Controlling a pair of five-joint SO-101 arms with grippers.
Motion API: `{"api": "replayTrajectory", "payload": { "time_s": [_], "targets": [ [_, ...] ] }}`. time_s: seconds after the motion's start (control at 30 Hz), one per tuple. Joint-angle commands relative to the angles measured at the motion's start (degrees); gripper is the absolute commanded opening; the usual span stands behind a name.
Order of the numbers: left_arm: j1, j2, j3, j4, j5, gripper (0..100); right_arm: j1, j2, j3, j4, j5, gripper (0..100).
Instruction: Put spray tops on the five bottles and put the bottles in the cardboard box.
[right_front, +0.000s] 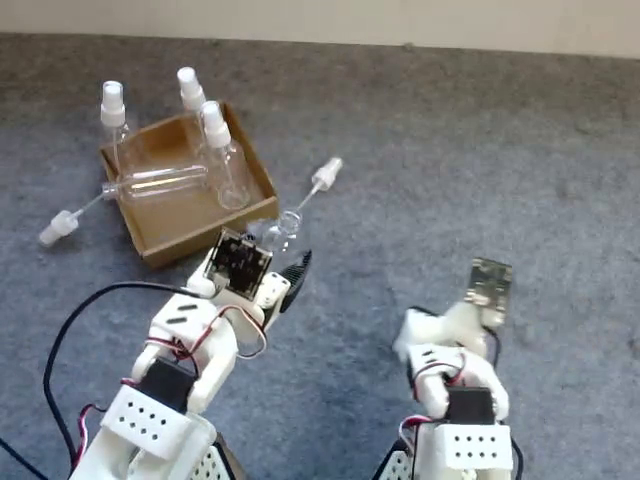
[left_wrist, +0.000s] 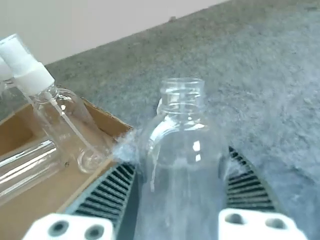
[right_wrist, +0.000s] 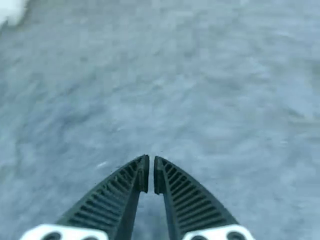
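Left spray top (right_front: 58, 229): is lying on the carpet (right_front: 450, 150) just left of the cardboard box (right_front: 180, 243), with its dip tube pointing toward the box.
Corner bottle (right_front: 113, 110): is standing capped at the box's far left corner. I cannot tell whether it is inside the wall or just outside it.
Lying bottle (right_front: 155, 183): is resting on its side inside the box, apparently uncapped.
Rear bottle (right_front: 190, 90): is standing capped at the box's far edge.
Boxed bottle (right_front: 215, 150): is standing upright and capped in the box's right half.
Left gripper (left_wrist: 180, 172): is hovering beside the box's near right corner, its fingers spread to bottle width and clamping the open bottle (left_wrist: 181, 130) at the shoulder.
Open bottle: is sitting upright between the ribbed fingers, its threaded neck bare and free.
Right spray top (right_front: 325, 175): is lying on the carpet just beyond the open bottle, tube end nearest it.
Right gripper (right_wrist: 151, 167): is hanging over bare carpet well to the right, its fingers almost touching and holding nothing.
Handling: the bottles are looking like light, thin, clear plastic, smooth and likely slippery, and flexing under a hard squeeze. The body below the shoulder is offering the surest hold. The spray tops are looking small and light, best pinched at the white head because the thin tube is likely bending easily.
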Motion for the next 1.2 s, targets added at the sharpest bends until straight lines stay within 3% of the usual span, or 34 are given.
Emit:
{"api": "replayTrajectory", "payload": {
  "time_s": [0.0, 0.4, 0.57, 0.77, 0.83, 1.0, 1.17],
  "targets": [
    [-1.10, -5.14, 3.82, -5.01, -0.35, 9, -7.43, -0.48, 7.69, 0.13, -0.53, 2.6],
    [-1.19, -26.95, 12.53, -3.87, -0.26, 9, -10.07, -0.48, 7.69, 0.22, -0.53, 2.6],
    [-1.27, -25.71, 12.70, -3.34, -0.26, 9, -10.33, -0.48, 7.69, -0.04, -0.62, 2.6],
    [-5.32, -25.71, 12.70, -3.43, -0.26, 9, -16.57, -0.57, 7.69, -0.22, 0.09, 2.7],
    [-6.20, -25.71, 12.70, -3.60, -0.26, 9, -18.33, -0.57, 7.69, -0.22, 5.01, 2.7],
    [-6.29, -25.71, 12.70, -3.43, -0.26, 9, -19.82, -0.57, 7.52, -0.22, 27.34, 2.7],
    [-6.37, -25.71, 12.70, -3.43, -0.26, 9, -19.82, -0.57, 7.69, 0.13, 35.43, 2.7]
  ]
}}
